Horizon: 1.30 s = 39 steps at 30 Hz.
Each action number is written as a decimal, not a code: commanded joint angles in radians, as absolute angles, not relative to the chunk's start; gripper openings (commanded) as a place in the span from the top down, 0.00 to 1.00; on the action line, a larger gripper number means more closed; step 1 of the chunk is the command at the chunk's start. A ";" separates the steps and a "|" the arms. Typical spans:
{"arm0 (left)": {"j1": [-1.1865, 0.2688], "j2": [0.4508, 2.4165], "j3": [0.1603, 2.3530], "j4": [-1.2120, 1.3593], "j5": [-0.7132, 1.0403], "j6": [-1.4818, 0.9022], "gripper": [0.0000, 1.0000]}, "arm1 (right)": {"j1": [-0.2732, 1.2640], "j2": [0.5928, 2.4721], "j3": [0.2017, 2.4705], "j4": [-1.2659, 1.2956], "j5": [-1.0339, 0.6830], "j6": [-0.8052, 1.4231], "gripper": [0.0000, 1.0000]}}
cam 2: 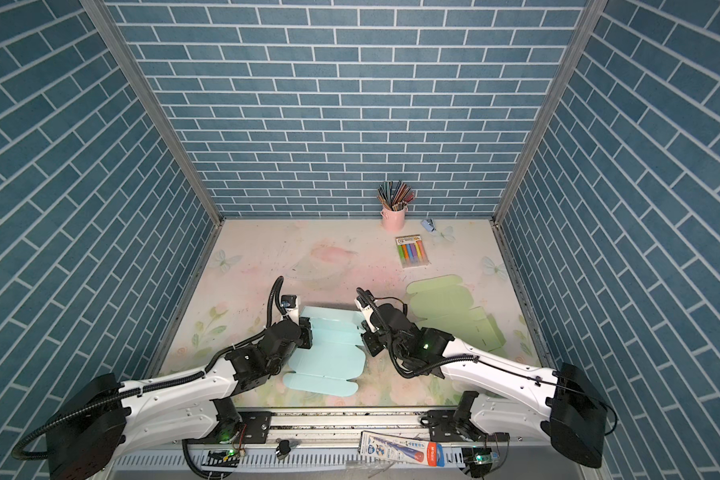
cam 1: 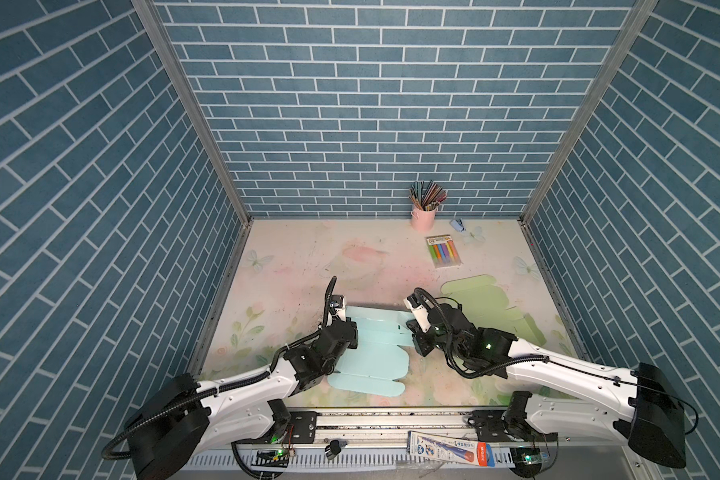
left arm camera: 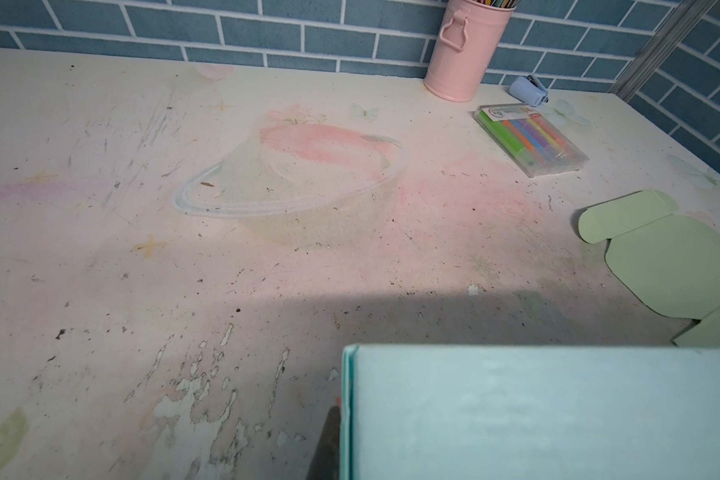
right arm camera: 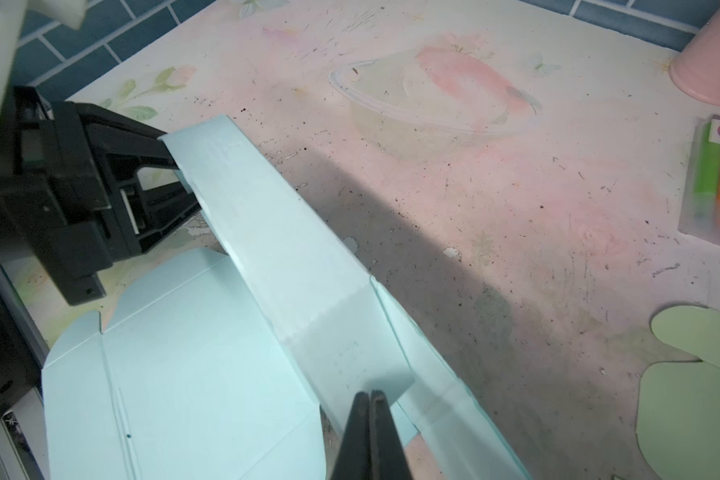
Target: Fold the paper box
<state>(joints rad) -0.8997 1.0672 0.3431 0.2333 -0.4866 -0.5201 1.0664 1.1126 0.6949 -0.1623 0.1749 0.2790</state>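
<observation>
One paper box (cam 1: 375, 357) flap (right arm camera: 267, 216) raised, clamped by left gripper (right arm camera: 177, 170), right gripper (right arm camera: 369, 401) closed tight at the other end.

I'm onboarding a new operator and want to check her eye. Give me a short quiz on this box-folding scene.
1. True or false: in both top views the green box blank lies right of the light blue paper box.
2. Which flap of that box stands up? A: the far one, between the left gripper and the right gripper. B: the near one. C: none.
3. What holds the colored pencils?
Key: 1 true; 2 A; 3 the pink cup by the back wall.
</observation>
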 commanded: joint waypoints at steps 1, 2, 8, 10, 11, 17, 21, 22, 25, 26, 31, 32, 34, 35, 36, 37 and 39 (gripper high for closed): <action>-0.894 1.045 0.359 0.224 -0.502 -0.551 1.00 | 1.071 1.120 0.708 -0.192 0.211 0.246 1.00; -0.894 1.042 0.355 0.229 -0.497 -0.548 1.00 | 1.071 1.124 0.708 -0.183 0.209 0.243 1.00; -0.895 1.034 0.340 0.275 -0.448 -0.527 1.00 | 1.071 1.184 0.746 -0.089 0.190 0.201 1.00; -0.894 1.034 0.340 0.288 -0.426 -0.525 1.00 | 1.071 1.221 0.774 -0.065 0.178 0.190 1.00; -0.896 1.033 0.341 0.291 -0.419 -0.526 1.00 | 1.071 1.235 0.788 -0.066 0.175 0.195 1.00; -0.853 0.971 0.348 0.259 -0.359 -0.547 1.00 | 1.075 1.156 0.756 -0.016 0.131 0.177 1.00; -0.726 0.875 0.326 0.236 -0.228 -0.554 1.00 | 1.074 0.952 0.610 0.128 0.092 0.172 0.89; -0.696 0.850 0.321 0.232 -0.194 -0.553 1.00 | 1.071 0.899 0.570 0.167 0.081 0.173 0.86; -0.624 0.787 0.326 0.201 -0.125 -0.545 1.00 | 1.037 0.785 0.475 0.251 0.050 0.211 0.82; -0.608 0.767 0.329 0.191 -0.109 -0.543 1.00 | 1.016 0.755 0.448 0.275 0.030 0.237 0.81; -0.570 0.647 0.327 0.232 -0.010 -0.542 1.00 | 0.853 0.691 0.310 0.516 -0.177 0.415 0.82; -0.570 0.636 0.326 0.245 0.006 -0.544 1.00 | 0.843 0.706 0.305 0.550 -0.203 0.429 0.83; -0.568 0.633 0.328 0.258 0.032 -0.551 1.00 | 0.838 0.755 0.316 0.595 -0.243 0.433 0.85; -0.568 0.638 0.328 0.263 0.043 -0.554 1.00 | 0.838 0.779 0.324 0.611 -0.260 0.434 0.85; -0.568 0.643 0.329 0.268 0.049 -0.560 1.00 | 0.838 0.800 0.332 0.628 -0.280 0.437 0.86; -0.568 0.648 0.326 0.275 0.054 -0.567 1.00 | 0.838 0.817 0.339 0.646 -0.302 0.436 0.87; -0.569 0.652 0.317 0.289 0.055 -0.580 1.00 | 0.843 0.847 0.354 0.681 -0.361 0.403 0.88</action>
